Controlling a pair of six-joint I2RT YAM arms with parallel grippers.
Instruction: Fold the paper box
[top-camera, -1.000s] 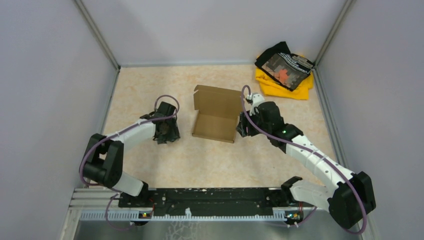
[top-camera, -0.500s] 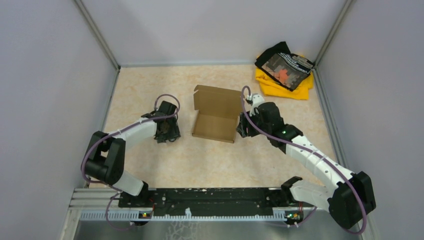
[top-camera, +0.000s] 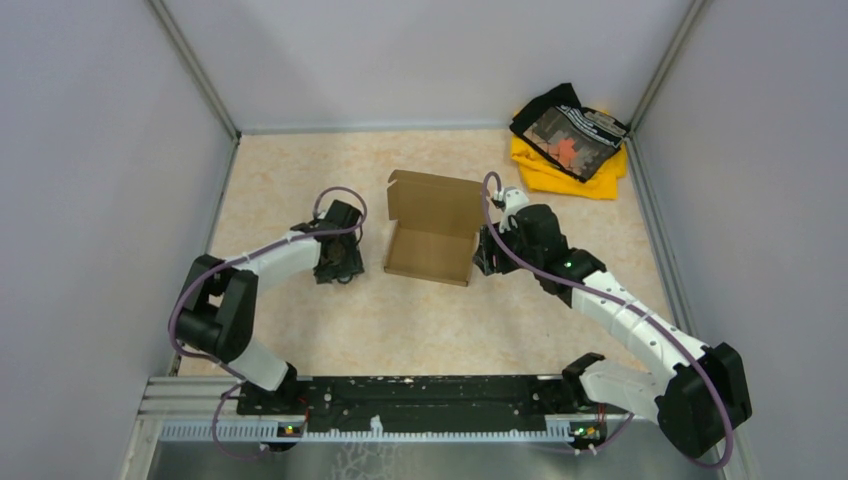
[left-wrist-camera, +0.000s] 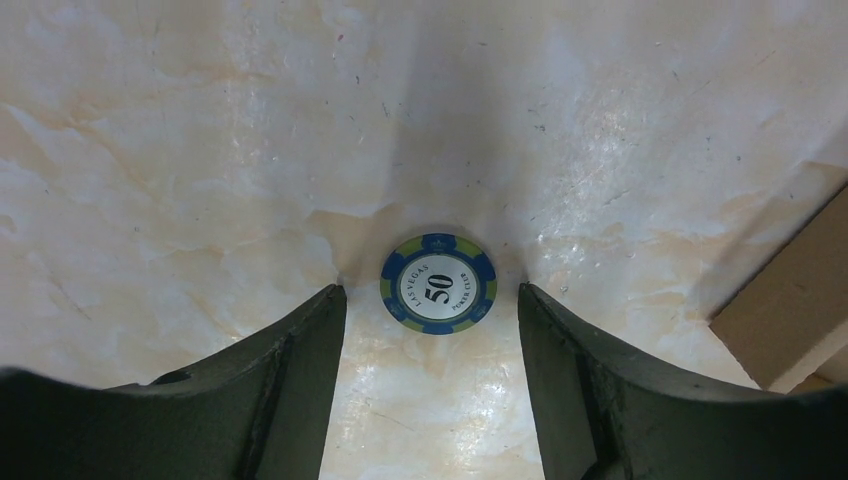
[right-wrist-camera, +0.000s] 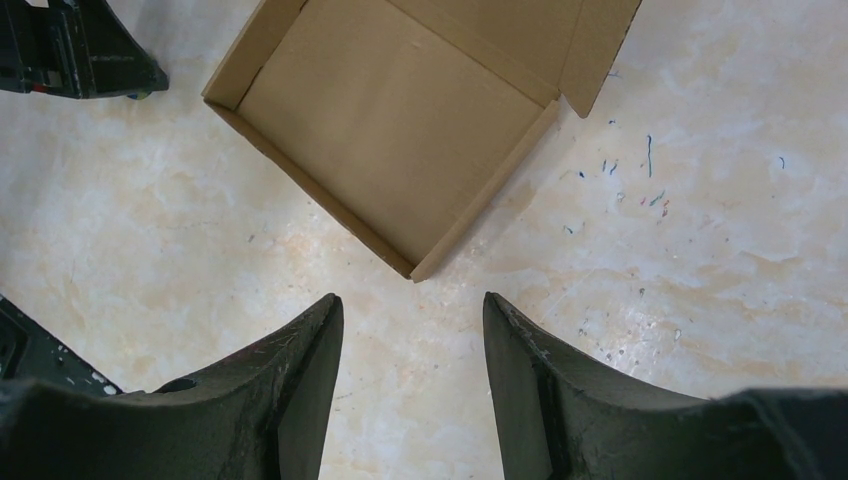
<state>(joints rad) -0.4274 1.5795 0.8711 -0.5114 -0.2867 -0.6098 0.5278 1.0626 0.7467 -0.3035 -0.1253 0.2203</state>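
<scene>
The brown cardboard paper box (top-camera: 432, 232) lies in the middle of the table, its tray walls up and its lid standing open at the back. The right wrist view shows the inside of the paper box (right-wrist-camera: 400, 130) from its near right corner. My right gripper (right-wrist-camera: 412, 305) hovers open just off that corner, holding nothing. Left of the box, my left gripper (top-camera: 336, 270) points down at the table. It is open, and a blue and green poker chip (left-wrist-camera: 438, 284) marked 50 lies flat on the table just beyond its fingertips (left-wrist-camera: 330, 300).
A yellow and black cloth pile (top-camera: 568, 140) lies in the far right corner. Grey walls close in the table on three sides. A corner of the box (left-wrist-camera: 800, 310) shows at the right edge of the left wrist view.
The left gripper has shifted slightly toward the box and its jaws have widened a little. The right arm and the box have not moved.
</scene>
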